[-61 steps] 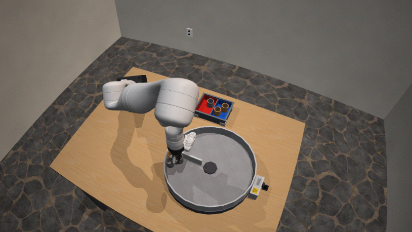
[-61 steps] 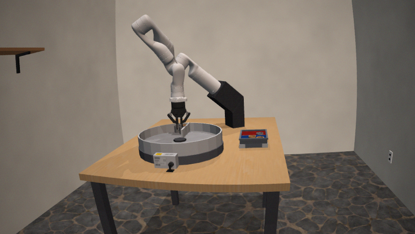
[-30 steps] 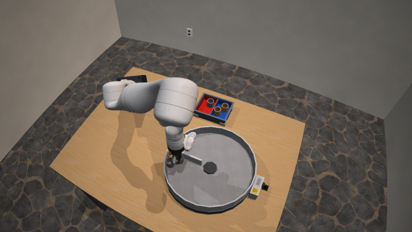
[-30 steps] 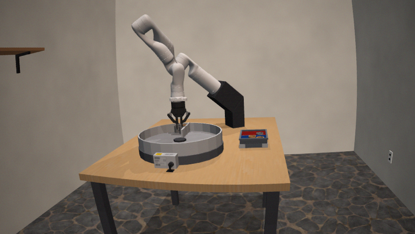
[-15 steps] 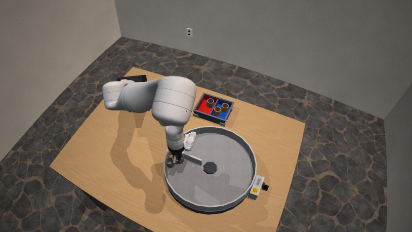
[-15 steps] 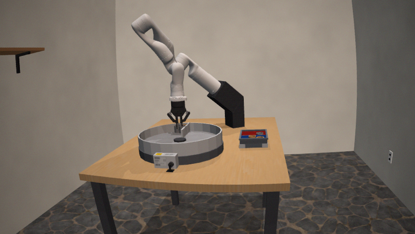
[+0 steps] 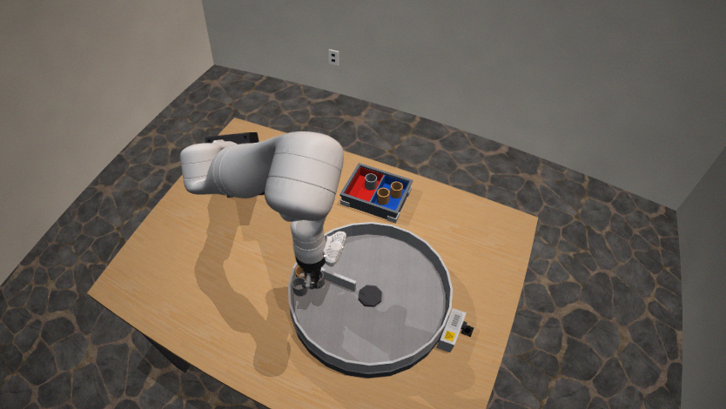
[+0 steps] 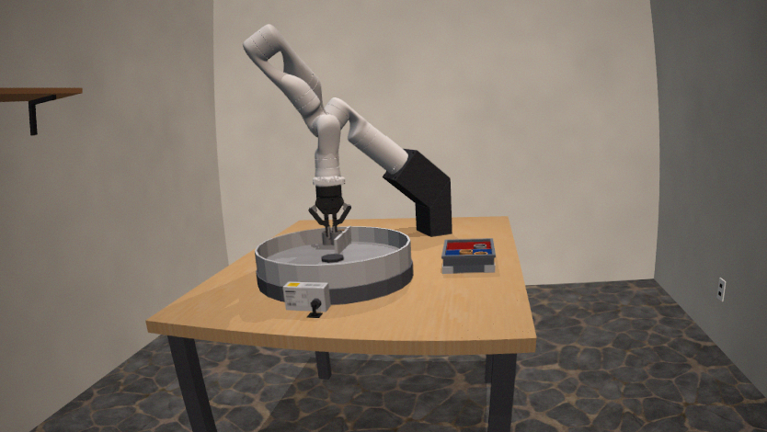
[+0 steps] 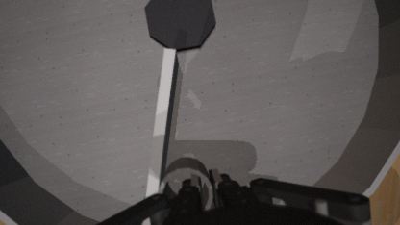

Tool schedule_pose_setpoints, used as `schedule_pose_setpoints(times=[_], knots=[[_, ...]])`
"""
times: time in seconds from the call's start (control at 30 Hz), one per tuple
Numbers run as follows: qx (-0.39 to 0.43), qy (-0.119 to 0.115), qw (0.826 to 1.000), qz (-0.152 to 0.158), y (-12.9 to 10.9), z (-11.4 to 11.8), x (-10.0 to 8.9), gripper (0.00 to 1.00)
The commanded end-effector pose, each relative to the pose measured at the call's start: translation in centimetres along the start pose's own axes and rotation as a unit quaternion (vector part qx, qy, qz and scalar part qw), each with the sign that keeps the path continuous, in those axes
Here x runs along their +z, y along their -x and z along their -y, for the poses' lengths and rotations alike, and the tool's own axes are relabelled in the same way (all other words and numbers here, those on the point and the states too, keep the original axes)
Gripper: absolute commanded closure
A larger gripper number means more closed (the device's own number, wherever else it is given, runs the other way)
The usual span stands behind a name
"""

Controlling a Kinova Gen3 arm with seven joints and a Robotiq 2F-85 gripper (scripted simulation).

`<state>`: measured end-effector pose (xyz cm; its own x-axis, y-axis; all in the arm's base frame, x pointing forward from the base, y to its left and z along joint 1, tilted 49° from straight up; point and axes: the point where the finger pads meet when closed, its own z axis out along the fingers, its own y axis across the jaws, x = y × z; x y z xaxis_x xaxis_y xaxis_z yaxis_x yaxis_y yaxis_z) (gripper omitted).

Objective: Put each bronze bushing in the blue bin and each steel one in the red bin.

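My gripper (image 7: 312, 280) reaches down inside the grey turntable (image 7: 371, 297) at its left rim. It is shut on the wall of a steel bushing (image 7: 300, 289). In the wrist view the fingers pinch the right wall of this grey ring (image 9: 185, 171), which stands upright on the disc. A bronze bushing (image 7: 298, 274) shows just behind it, mostly hidden by the gripper. In the exterior view the gripper (image 8: 331, 225) is low over the far side of the turntable. The red bin (image 7: 361, 185) holds one steel bushing. The blue bin (image 7: 391, 195) holds two bronze ones.
A raised divider bar (image 7: 339, 280) runs from the dark hub (image 7: 369, 295) towards the gripper and lies just left of the held bushing in the wrist view. The turntable has a tall rim. A control box (image 7: 452, 330) sits at its front right. The arm's black base (image 8: 424, 187) stands behind.
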<state>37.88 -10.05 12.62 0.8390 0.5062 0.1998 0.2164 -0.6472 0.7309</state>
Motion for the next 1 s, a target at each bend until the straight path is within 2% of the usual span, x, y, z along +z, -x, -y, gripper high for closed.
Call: schedule_pose_setpoints(times=[0.0,0.97], knots=[[0.000,-0.003,1.000,0.003,0.31,0.11,-0.39,1.00],[0.000,-0.003,1.000,0.003,0.34,0.11,-1.06,1.00]])
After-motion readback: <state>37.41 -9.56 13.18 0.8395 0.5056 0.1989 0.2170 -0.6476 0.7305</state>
